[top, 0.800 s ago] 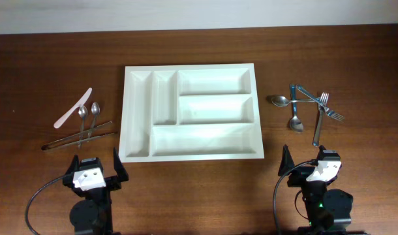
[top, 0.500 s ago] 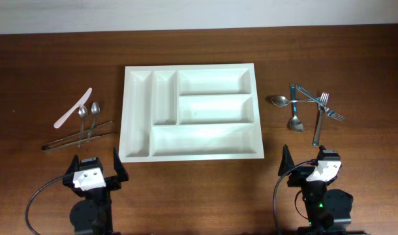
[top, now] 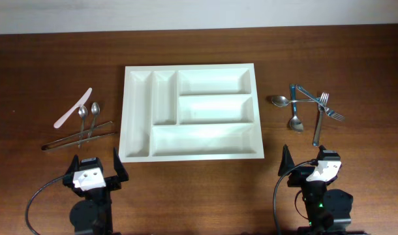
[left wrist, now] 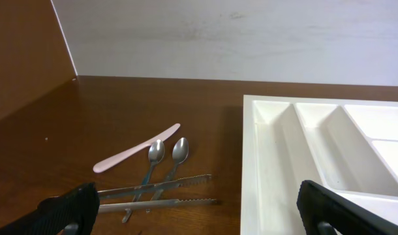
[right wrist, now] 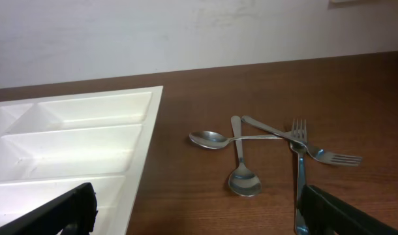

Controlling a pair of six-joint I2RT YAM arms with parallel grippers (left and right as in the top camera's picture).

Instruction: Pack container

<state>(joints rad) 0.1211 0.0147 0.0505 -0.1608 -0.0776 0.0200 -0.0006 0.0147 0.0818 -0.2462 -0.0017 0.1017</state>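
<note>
The white five-compartment tray (top: 139, 117) lies empty at the table's middle; it also shows in the left wrist view (left wrist: 264, 163) and in the right wrist view (right wrist: 81, 140). Left of it lie a pink knife (top: 72, 108), two small spoons (top: 89, 112) and metal tongs (top: 79, 137). Right of it lie two spoons (top: 295, 123) and two forks (top: 320, 117), crossed over each other. My left gripper (top: 94, 168) is open and empty near the front edge, below the tongs. My right gripper (top: 310, 162) is open and empty, below the forks.
The brown wooden table (top: 355, 78) ends at a pale wall along the back. Black cables loop beside both arm bases at the front edge.
</note>
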